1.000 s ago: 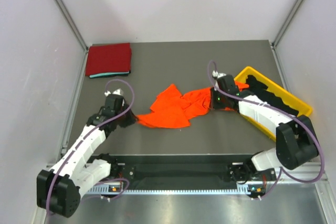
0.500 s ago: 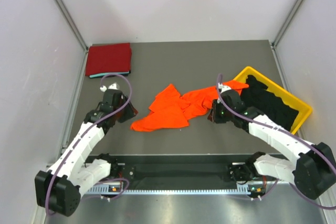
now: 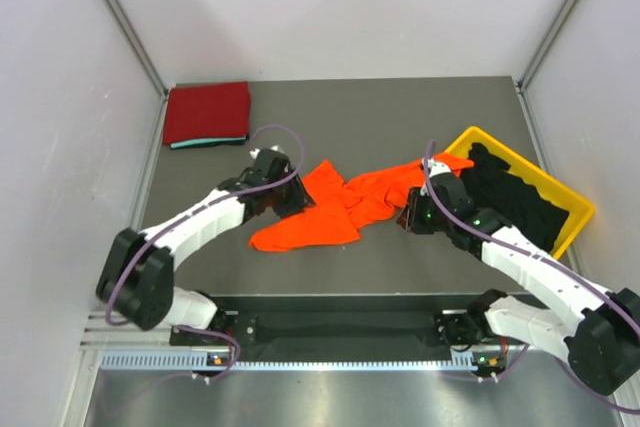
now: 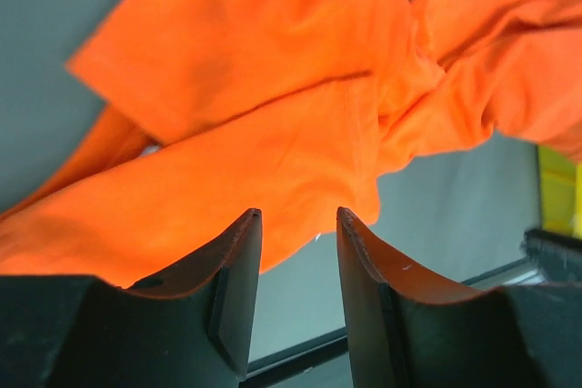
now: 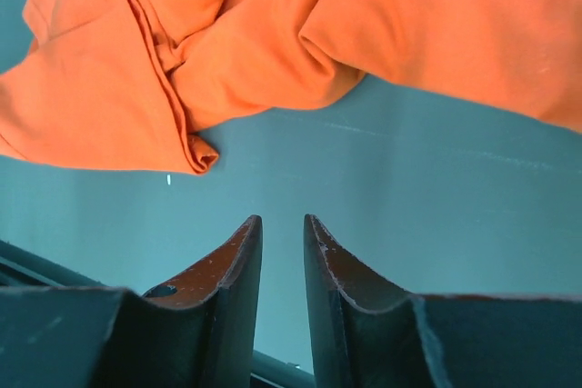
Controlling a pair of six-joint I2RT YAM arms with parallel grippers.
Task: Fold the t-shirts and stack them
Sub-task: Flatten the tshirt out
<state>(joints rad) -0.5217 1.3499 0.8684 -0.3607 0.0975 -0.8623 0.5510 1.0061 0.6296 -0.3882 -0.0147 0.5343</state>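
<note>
Across the grey desk (image 3: 400,117) one yellow bin (image 3: 575,209) sat angled against the 3 o'clock edge. It held a heap of black t-shirts (image 3: 510,187); how many could not be counted. One orange t-shirt (image 3: 335,212) lay crumpled at the middle, spread from 9 o'clock towards 3 o'clock, its 2 o'clock end reaching the bin's near corner. One dark red t-shirt (image 3: 206,112), folded square, lay in the 10 o'clock corner on top of one teal t-shirt (image 3: 205,143), of which only a thin edge showed at 6 o'clock.

White walls (image 3: 330,7) closed the desk at 9, 12 and 3 o'clock. Bare surface lay open from 11 to 1 o'clock beyond the orange shirt, and in a narrower strip at 6 o'clock between the shirt and the arm bases.

Two claws were in view. The left claw (image 3: 295,202) stood at the orange shirt's 9 o'clock edge, its fingers (image 4: 238,252) moderately apart with nothing between them and orange cloth just beyond the tips; whether they touched the cloth could not be told. The right claw (image 3: 405,219) stood at the shirt's 4 o'clock side, near the bin. Its fingers (image 5: 238,261) were only narrowly parted and gripped nothing, poised over bare desk with the orange folds just past the tips.
</note>
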